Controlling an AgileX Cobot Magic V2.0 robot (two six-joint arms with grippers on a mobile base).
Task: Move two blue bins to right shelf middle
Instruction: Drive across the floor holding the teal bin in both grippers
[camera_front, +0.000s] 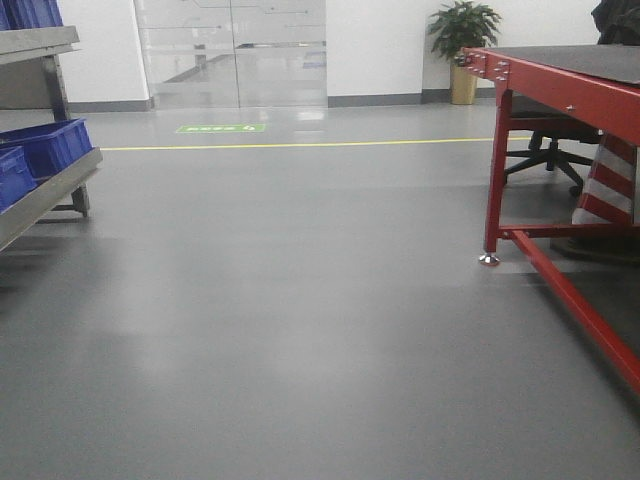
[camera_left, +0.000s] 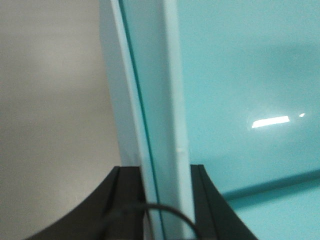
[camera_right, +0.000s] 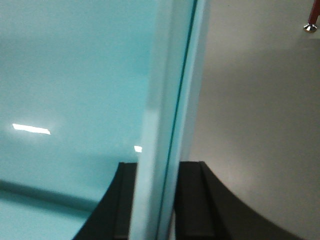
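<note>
A pale blue bin (camera_left: 240, 75) fills the right of the left wrist view. My left gripper (camera_left: 165, 172) is shut on its left wall, one black finger inside and one outside. The right wrist view shows the bin's pale blue inside (camera_right: 75, 75), with my right gripper (camera_right: 159, 167) shut on the right wall in the same way. A thin dark seam runs along each gripped wall, like two nested layers; I cannot tell if a second bin sits inside. The front view shows neither pale blue bins nor grippers. The right shelf middle is out of view.
Grey floor (camera_front: 300, 300) lies ahead. At the left edge is a steel rack (camera_front: 50, 190) holding dark blue bins (camera_front: 45, 145). A red-framed table (camera_front: 560, 70) stands on the right with an office chair (camera_front: 550, 150) behind. Glass doors (camera_front: 230, 50) and a plant (camera_front: 462, 40) are at the back.
</note>
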